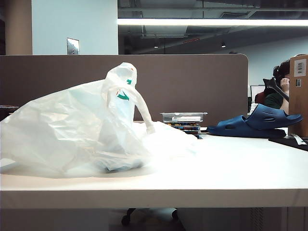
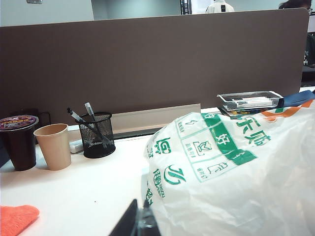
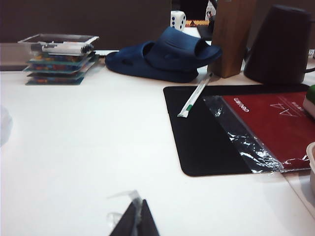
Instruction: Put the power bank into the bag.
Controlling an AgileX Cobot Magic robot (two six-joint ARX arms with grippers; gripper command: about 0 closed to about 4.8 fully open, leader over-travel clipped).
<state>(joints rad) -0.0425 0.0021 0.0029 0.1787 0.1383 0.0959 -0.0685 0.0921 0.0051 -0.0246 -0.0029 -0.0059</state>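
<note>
**Bag heaped on the desk, both end effectors pinched shut**

From my remote seat, the large crinkled translucent white plastic bag lies slumped on the smooth white desk, its loop handle standing up at twelve o'clock of the heap. A darker shape shows dimly through the film low in the bag; I cannot tell whether that is the power bank, which I see nowhere else.

In the left wrist view, the left end effector sits low with its dark fingertips together, touching the bag's green-printed wrinkled side. At about ten o'clock of the bag stand a black wire-mesh pen cup, a tan paper cup and a dark lidded cup.

In the right wrist view, the right end effector is also closed, a scrap of clear film caught at its tips. Beyond it lie a matte black rectangular mat, a red glossy booklet in crinkled wrap and dark blue rubbery slide sandals.
</note>
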